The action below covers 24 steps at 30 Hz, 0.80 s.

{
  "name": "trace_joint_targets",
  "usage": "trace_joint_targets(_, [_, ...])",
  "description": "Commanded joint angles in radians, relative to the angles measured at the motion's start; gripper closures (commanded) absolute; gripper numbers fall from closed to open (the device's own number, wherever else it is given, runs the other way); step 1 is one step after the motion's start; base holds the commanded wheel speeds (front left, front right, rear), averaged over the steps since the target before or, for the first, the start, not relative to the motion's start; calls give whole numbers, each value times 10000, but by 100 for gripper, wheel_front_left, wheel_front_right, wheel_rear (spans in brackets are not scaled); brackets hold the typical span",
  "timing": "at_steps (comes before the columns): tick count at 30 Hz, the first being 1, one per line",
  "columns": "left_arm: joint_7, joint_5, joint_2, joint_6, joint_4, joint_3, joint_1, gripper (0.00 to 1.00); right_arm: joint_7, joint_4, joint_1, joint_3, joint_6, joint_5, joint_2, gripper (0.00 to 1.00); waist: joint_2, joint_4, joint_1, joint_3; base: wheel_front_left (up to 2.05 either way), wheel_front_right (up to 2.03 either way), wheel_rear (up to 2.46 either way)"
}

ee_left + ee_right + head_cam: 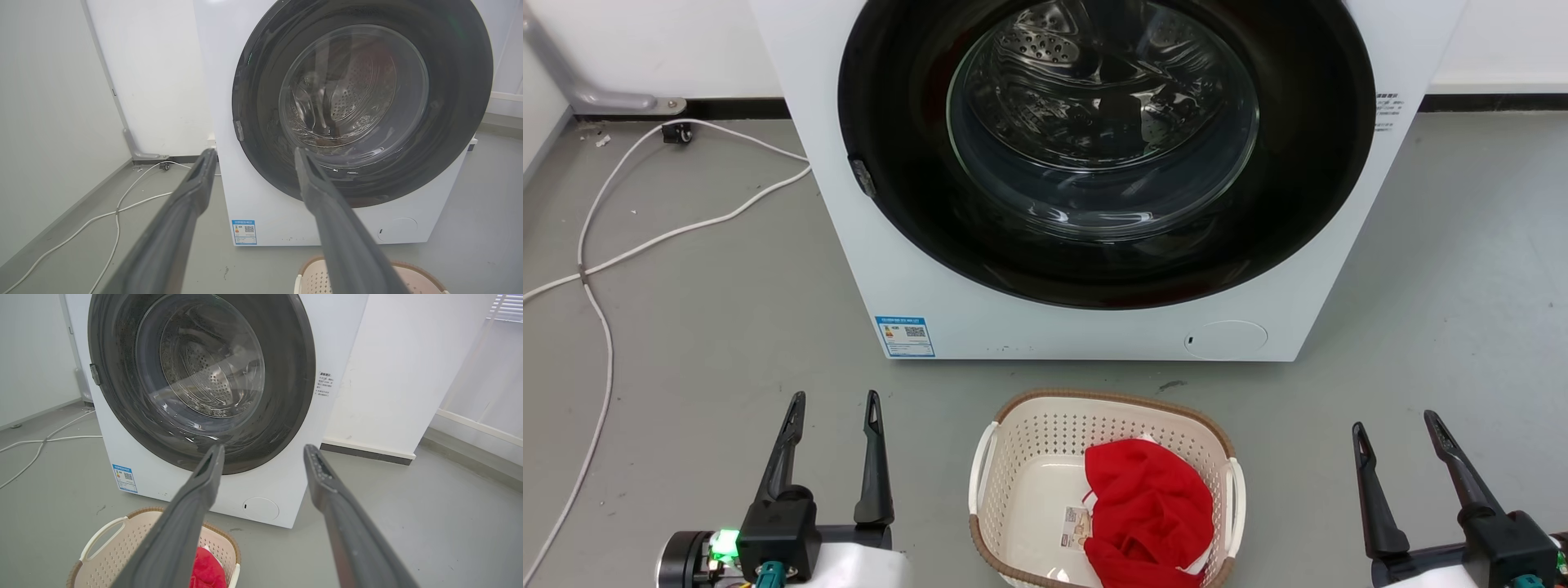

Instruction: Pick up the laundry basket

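Observation:
The laundry basket (1029,457) sits on the grey floor in front of the washing machine (915,278). It is cream-white with perforated walls, a brown rim and white side handles, and a red garment (1147,506) lies in its right half. My left gripper (836,404) stands open to the basket's left, apart from it. My right gripper (1396,425) stands open to its right, also apart. The basket's rim (416,271) peeks in at the bottom of the left wrist view past the open left gripper (254,153). In the right wrist view the basket (114,547) lies lower left of the open right gripper (263,449).
The washing machine's round dark door (1107,147) is closed, just behind the basket. White cables (605,245) trail over the floor at the left, near a wall (49,122). Open grey floor (1462,286) lies at the right.

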Motion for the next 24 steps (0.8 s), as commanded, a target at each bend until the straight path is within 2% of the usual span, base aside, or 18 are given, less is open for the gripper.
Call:
trace_joint_targets(1, [-31, -36, -12, 1, -22, 30, 86, 0, -21, -32, -31, 9, -7, 34, 6, 0, 0, -5, 0, 10, 0, 0, 0])
trace_joint_targets(9, [-30, -100, -17, -109, 149, 54, -277, 0, -21, -62, -230, 42, -7, 22, 6, 0, 0, -17, 0, 262, 0, 0, 0])
trace_joint_targets(14, [-30, -196, -19, -376, 650, 97, -882, 0, -21, 166, -688, 156, -5, -111, 6, 0, 0, -34, 0, 692, 0, 0, 0])
trace_joint_targets(20, [-30, -164, 60, -877, 1851, 156, -2082, 0, -22, 1123, -1851, 381, -7, -300, 4, 0, 0, -142, 0, 1626, 0, 0, 0])
trace_joint_targets(24, [-30, -53, 213, -1140, 2848, 74, -2959, 0, -21, 2214, -2661, 505, -7, -487, 4, 0, 0, -212, 0, 2205, 0, 0, 0])
